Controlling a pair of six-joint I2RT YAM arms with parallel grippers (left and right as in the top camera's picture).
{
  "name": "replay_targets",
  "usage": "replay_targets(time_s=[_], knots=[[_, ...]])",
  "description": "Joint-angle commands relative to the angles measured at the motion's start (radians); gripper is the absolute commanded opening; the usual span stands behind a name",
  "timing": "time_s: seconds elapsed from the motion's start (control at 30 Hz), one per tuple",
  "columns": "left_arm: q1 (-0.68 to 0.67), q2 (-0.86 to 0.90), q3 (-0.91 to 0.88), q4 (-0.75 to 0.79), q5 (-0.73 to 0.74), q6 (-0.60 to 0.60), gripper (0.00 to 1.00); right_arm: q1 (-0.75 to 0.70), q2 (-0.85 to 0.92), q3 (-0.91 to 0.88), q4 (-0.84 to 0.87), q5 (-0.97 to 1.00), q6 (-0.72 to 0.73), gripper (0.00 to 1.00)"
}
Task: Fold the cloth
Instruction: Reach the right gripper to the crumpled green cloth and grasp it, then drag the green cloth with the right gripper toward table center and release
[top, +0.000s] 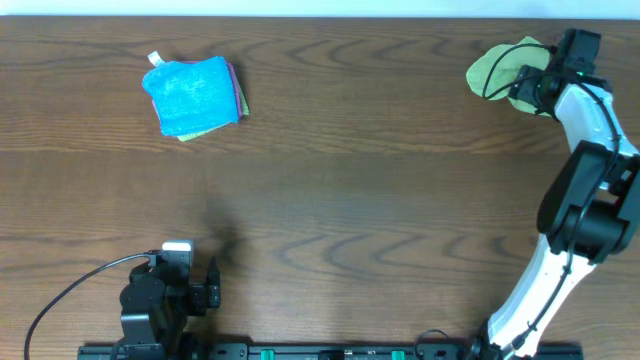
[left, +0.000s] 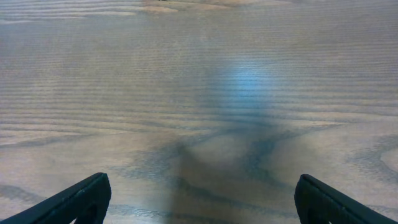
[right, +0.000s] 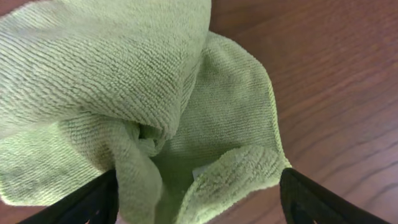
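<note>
Far right — 1 crumpled green cloth (top: 497, 66); far left, 1 folded stack (top: 195, 97); left hand (left: 202, 199), right hand (right: 199, 193) — both spread.

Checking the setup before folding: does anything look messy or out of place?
Yes: the green cloth lies bunched at top right of the overhead view, by the open right gripper, unlike the neatly folded stack at top left.

Right arm (top: 530, 282): white curved links, black joint housings, thin black cable along the upper link. Left arm (top: 158, 300): black body, small white block on top, black looping cable (top: 75, 283). Jaws: matte black, wedge-shaped tips.
</note>
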Motion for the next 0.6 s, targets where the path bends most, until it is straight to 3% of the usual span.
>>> replay_targets(time_s=[0.0,0.03,0.13,0.2,0.3,0.57], knots=[[-0.004,-0.006,-0.042,-0.036,-0.01,0.003,0.95,-0.008,0.025,0.018,-0.002,-0.007,-0.008,0.81],[-0.004,-0.006,-0.042,-0.036,-0.01,0.003,0.95,-0.008,0.025,0.018,-0.004,-0.007,-0.007,0.8],[-0.004,-0.006,-0.042,-0.037,-0.01,0.003,0.95,-0.008,0.023,0.018,0.002,-0.006,-0.008,0.64],[-0.004,-0.006,-0.042,-0.036,-0.01,0.003,0.96,-0.008,0.022,0.018,0.0,-0.007,-0.008,0.44],[-0.004,-0.006,-0.042,-0.037,-0.01,0.003,0.95,-0.007,0.009,0.018,-0.018,-0.006,-0.008,0.01],[-0.004,-0.006,-0.041,-0.036,-0.01,0.003,0.95,0.023,-0.244,0.018,-0.246,-0.006,-0.152,0.01]])
